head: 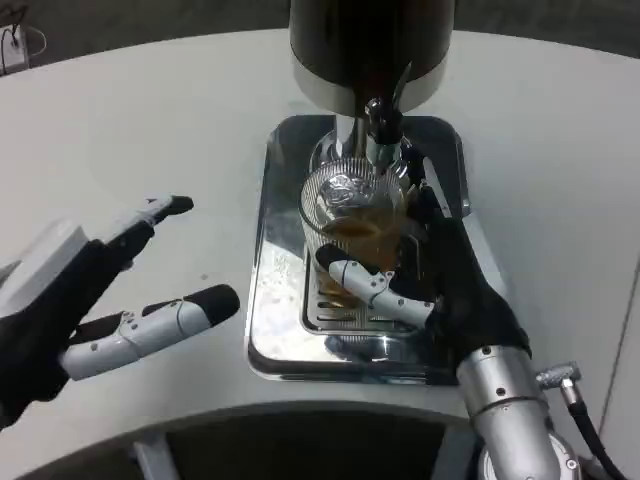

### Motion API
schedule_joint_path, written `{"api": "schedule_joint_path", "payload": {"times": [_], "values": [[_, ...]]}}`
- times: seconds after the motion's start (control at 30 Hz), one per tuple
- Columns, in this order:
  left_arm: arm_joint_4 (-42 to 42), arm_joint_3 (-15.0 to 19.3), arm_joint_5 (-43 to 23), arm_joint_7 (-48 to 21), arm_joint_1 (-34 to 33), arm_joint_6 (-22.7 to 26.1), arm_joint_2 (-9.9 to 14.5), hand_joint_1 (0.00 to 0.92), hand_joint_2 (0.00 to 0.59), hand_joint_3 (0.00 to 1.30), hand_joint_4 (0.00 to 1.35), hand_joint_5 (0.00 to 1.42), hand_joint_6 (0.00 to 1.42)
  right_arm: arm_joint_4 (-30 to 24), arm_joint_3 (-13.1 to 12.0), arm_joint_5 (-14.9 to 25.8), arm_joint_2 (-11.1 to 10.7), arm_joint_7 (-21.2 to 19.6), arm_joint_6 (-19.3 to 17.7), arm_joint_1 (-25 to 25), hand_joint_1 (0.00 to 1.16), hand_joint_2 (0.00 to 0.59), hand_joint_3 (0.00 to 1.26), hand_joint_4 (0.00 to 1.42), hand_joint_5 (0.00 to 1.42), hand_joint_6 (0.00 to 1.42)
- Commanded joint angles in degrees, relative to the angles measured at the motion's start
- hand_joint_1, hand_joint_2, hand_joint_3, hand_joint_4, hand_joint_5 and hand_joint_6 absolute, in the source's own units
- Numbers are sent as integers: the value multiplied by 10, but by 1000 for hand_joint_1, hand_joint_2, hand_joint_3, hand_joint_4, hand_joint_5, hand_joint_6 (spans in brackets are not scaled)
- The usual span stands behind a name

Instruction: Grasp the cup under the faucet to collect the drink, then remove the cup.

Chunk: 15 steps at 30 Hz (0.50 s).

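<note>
In the head view the cup [352, 228], clear and partly filled with amber drink, stands upright on the metal drip tray [268, 300] directly beneath the faucet [381, 118], at the far middle of the bench [150, 130]. The right hand [440, 285] wraps it from the right side, its fingers [365, 280] still open around the lower wall. The left hand [90, 300] waits well apart near the bench's near left edge, fingers spread and holding nothing, so removal likely falls to the right hand, drawing the upright cup toward the bench's near edge, clear of the faucet.
</note>
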Motion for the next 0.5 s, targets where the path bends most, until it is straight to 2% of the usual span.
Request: {"api": "schedule_joint_path", "payload": {"times": [0.03, 0.5], "values": [[10, -22, 22, 4, -9, 1, 10, 0, 56, 109, 12, 86, 202, -3, 1, 10, 11, -2, -6, 9, 756, 229, 0, 13, 128, 96], [17, -32, 26, -1, -9, 4, 10, 0, 58, 108, 10, 77, 193, 6, 8, 6, 21, -17, -32, 2, 757, 229, 0, 53, 156, 96]]}}
